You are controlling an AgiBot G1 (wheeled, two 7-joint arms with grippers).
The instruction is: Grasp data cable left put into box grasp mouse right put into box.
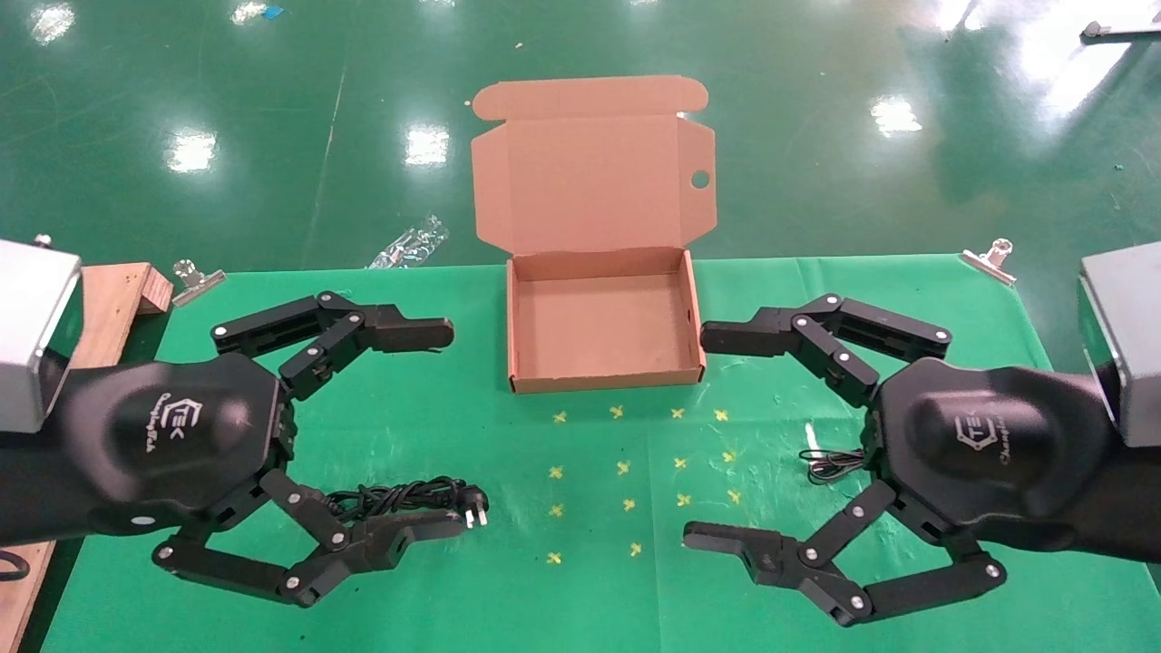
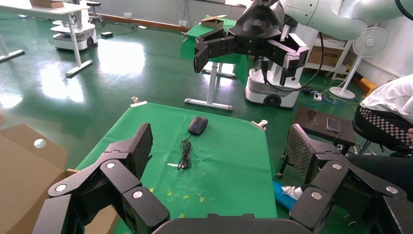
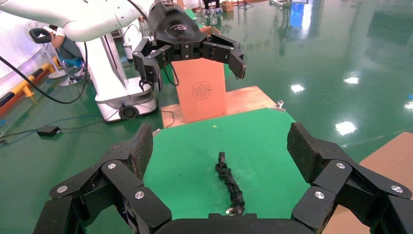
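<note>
Green cloth covers the work table (image 1: 453, 435), clipped at its far corners by silver binder clips (image 1: 198, 279), with glossy green factory floor beyond the far edge at 12 o'clock. At the far centre of the cloth sits the box (image 1: 603, 379), its tray empty and its tabbed lid standing open toward 12 o'clock, a round hole showing in the right flap. A grid of small yellow crosses (image 1: 623, 467) marks the open cloth between the box and the near edge, and nothing lies on it.

At 9 o'clock the left gripper (image 1: 449, 426) hovers above the cloth with fingers spread wide, holding nothing. The data cable (image 1: 399, 496), bundled, lies near the lower finger, its two-pronged plug pointing toward the centre. At 3 o'clock the right gripper (image 1: 694, 435) mirrors it, likewise spread wide and empty. The mouse (image 2: 197, 125) lies on the cloth on the right side; in the head view the gripper body hides it and only its thin cord (image 1: 830, 462) shows. In the left wrist view the mouse rests close to the table's right-hand edge, its cord trailing inward.

Both gripper bodies carry a white hexagon logo reading "TEK" above script too small to read. A wooden board (image 1: 113, 308) borders the cloth at 9 o'clock.
</note>
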